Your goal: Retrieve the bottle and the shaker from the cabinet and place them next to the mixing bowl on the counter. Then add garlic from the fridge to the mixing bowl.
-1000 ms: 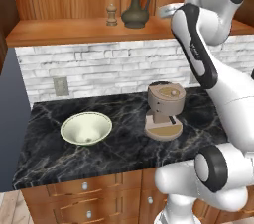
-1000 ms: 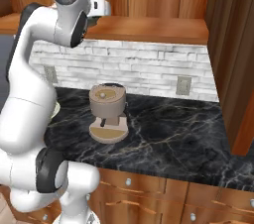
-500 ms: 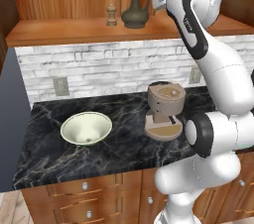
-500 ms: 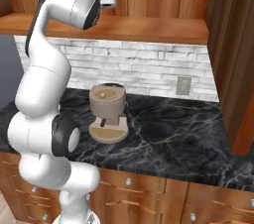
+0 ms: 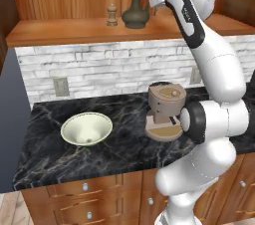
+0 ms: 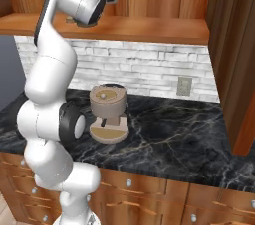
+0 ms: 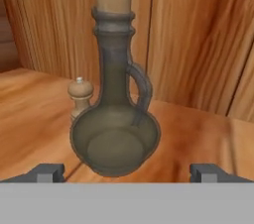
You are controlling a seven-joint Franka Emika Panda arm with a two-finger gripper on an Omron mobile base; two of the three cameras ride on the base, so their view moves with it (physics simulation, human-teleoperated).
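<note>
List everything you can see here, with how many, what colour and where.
dark olive round-bellied bottle with cork stopper and handle: 1, dark olive, on the wooden cabinet shelf
small wooden shaker: 1, brown, on the shelf beside the bottle
cream mixing bowl: 1, cream, on the black marble counter, left part
tan coffee machine: 1, tan-brown, on the counter by the arm
wall outlets: 2, beige, on the white brick backsplash
drawer knobs: several, silver, below the counter
gripper: 1, dark tips, open, facing the bottle

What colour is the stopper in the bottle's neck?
Light tan, like cork, above the dark olive-grey bottle; clearest in the hand view.
</note>
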